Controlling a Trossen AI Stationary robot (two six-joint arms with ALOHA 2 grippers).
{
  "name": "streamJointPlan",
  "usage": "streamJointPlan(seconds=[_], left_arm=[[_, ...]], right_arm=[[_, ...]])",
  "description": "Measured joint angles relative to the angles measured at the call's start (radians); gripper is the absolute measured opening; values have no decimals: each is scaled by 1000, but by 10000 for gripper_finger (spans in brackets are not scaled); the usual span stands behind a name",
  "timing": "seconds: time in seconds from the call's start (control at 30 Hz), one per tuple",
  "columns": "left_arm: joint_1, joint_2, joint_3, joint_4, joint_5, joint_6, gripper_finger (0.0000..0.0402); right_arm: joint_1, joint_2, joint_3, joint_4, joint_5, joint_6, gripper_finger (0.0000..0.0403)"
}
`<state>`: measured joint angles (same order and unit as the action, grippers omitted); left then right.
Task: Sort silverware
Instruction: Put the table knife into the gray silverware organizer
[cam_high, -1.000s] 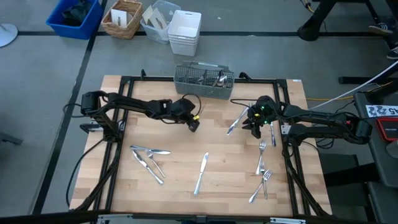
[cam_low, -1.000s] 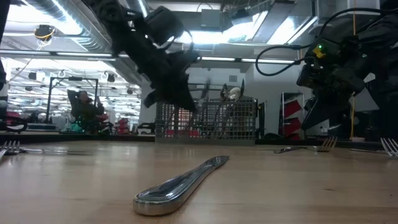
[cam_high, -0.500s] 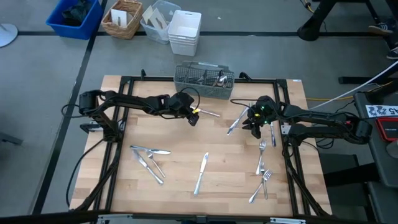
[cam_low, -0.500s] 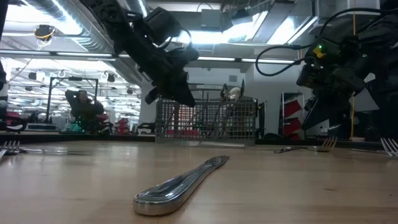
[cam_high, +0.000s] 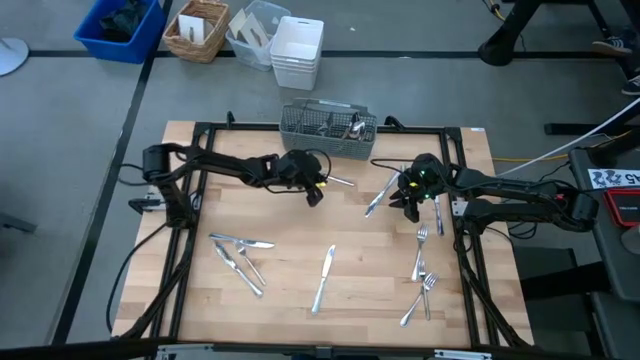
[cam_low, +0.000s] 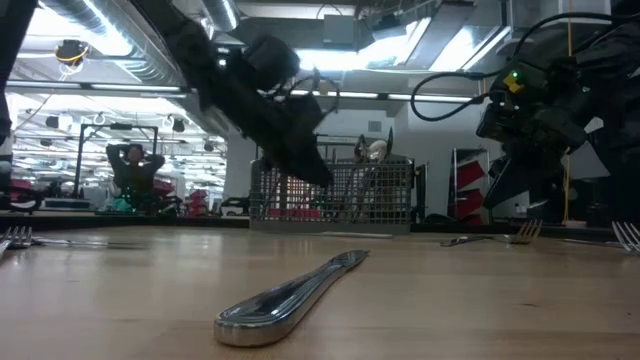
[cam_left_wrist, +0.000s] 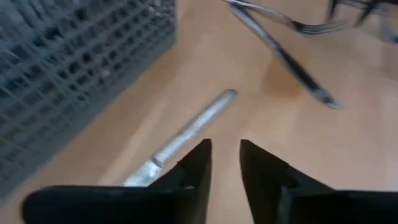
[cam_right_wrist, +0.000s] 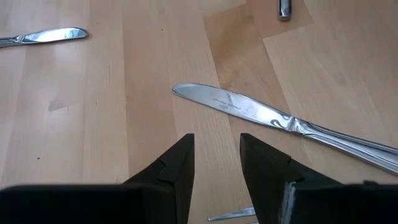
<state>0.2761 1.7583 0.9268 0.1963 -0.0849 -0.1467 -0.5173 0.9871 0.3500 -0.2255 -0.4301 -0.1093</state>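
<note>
Silverware lies scattered on the wooden table: knives at the left, one knife in the middle, forks at the right. More silverware stands in the grey mesh caddy at the far edge. My left gripper hovers open in front of the caddy. Just beside its fingertips, untouched, a slim silver piece lies flat on the table. My right gripper hangs open over a table knife lying flat, and touches nothing.
Bins and baskets stand on the floor beyond the far edge. A black frame runs along the table's sides. Bare wood shows between the middle knife and the left knives. In the low view a knife lies close in the foreground.
My left gripper has moved toward the far edge and the caddy, then slightly right. A slim silver piece that did not show on the table a second ago now lies flat in front of the caddy, beside that gripper.
</note>
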Motion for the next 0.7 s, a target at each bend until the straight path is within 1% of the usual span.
streamJointPlan(seconds=[0.13, 0.27, 0.43, 0.53, 0.6, 0.7], left_arm=[[46, 63, 0, 101, -5, 65, 124], [92, 128, 1, 179, -3, 98, 146], [120, 190, 20, 188, 53, 103, 149], [120, 226, 49, 182, 59, 138, 145], [119, 248, 74, 161, 60, 189, 144], [119, 265, 114, 78, 80, 235, 145]], right_arm=[[0, 0, 0, 0, 0, 0, 131], [0, 0, 0, 0, 0, 0, 131], [0, 0, 0, -1, 0, 0, 131], [0, 0, 0, 0, 0, 0, 131], [0, 0, 0, 0, 1, 0, 131], [0, 0, 0, -1, 2, 0, 131]])
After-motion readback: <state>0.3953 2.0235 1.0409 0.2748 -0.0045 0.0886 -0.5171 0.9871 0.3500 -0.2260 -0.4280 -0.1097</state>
